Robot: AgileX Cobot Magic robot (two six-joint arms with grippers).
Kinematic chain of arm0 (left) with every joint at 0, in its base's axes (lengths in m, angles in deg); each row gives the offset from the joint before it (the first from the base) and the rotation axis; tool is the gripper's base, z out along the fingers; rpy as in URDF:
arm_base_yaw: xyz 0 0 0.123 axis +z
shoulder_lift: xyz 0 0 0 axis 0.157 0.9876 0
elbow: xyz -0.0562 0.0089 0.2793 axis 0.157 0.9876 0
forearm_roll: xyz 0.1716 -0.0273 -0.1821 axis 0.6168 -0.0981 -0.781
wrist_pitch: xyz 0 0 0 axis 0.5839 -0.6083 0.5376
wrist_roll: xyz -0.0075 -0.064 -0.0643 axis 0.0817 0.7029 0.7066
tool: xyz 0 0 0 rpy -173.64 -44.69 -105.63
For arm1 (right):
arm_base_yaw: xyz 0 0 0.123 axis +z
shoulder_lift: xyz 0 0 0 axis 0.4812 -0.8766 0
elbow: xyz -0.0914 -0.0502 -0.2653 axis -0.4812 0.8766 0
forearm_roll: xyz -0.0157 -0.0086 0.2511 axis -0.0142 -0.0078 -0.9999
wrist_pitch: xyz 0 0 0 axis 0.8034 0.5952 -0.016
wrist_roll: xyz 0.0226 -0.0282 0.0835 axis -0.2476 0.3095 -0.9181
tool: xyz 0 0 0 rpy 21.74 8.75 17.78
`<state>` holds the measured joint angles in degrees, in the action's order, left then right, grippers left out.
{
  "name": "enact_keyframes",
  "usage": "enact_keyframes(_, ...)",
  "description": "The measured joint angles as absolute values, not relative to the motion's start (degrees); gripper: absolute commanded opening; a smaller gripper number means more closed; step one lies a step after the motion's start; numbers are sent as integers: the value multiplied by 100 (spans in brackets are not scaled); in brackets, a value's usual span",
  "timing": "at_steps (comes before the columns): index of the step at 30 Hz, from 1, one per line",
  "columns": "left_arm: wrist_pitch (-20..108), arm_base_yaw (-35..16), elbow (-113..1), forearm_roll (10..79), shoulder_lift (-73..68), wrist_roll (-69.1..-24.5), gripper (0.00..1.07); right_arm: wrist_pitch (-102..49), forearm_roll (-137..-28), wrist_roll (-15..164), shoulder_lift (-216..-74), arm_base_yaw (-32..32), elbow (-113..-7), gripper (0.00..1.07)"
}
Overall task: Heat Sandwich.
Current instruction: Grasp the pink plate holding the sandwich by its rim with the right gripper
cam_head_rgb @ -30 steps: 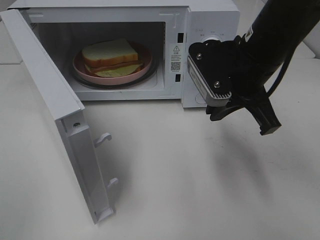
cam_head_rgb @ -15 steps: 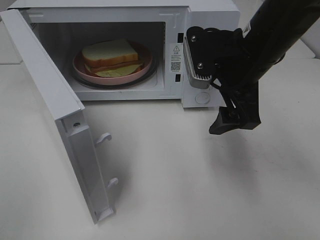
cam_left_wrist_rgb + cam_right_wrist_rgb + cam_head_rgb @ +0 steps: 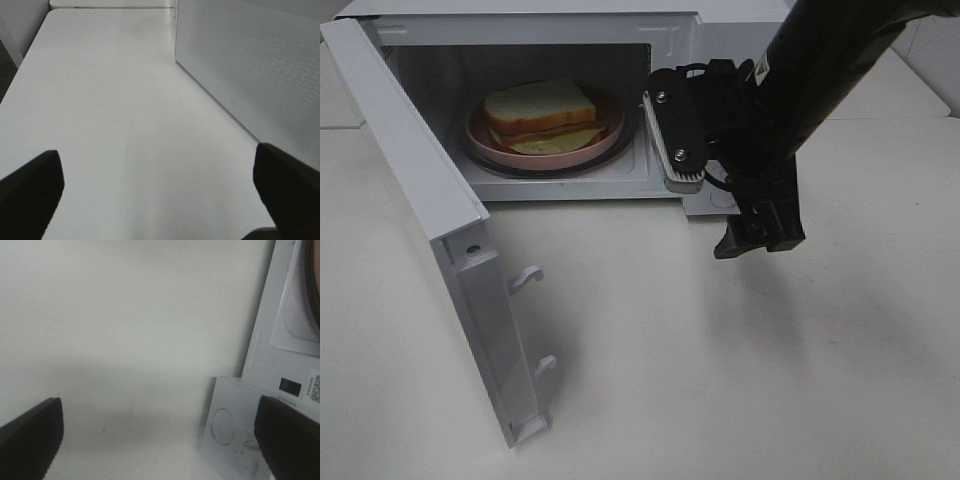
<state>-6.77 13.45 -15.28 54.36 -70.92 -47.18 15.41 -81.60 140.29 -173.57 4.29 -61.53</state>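
A white microwave [image 3: 720, 30] stands at the far side of a white table [image 3: 720, 380]. Its door [image 3: 410, 170] is swung wide open and reaches toward the near left, with two white latch hooks [image 3: 525, 278] showing on its inner edge. Inside the oven, the sandwich [image 3: 542, 108] lies on a pink plate [image 3: 610, 132]: thick white bread with a tan crust, and a pinkish filling and pale green lettuce showing at its near side. Nothing is touching it. The black right arm [image 3: 820, 70] comes in from the far right, and the right gripper [image 3: 758, 243] hangs above the table just in front of the oven's lower right corner, to the right of the opening. Seen from that arm's wrist, the right gripper [image 3: 160, 445] is released, its two dark fingers [image 3: 30, 440] spread wide with only bare table and the foot of the control panel [image 3: 235, 410] between them. The left arm's wrist view shows the left gripper [image 3: 160, 200] also released and empty, above bare table beside the outer face of the oven's open door.
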Motion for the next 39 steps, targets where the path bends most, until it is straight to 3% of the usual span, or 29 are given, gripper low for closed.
enact_keyframes(18, -677, 1345, -1528, 5436, -7092, -4718, 98, 1191, -7903, 13977, -18428, 676, -7328, 94)
enact_keyframes(39, -677, 1345, -1528, 5436, -7092, -4718, 98, 1088, -7702, 13868, -20205, 853, -9391, 90)
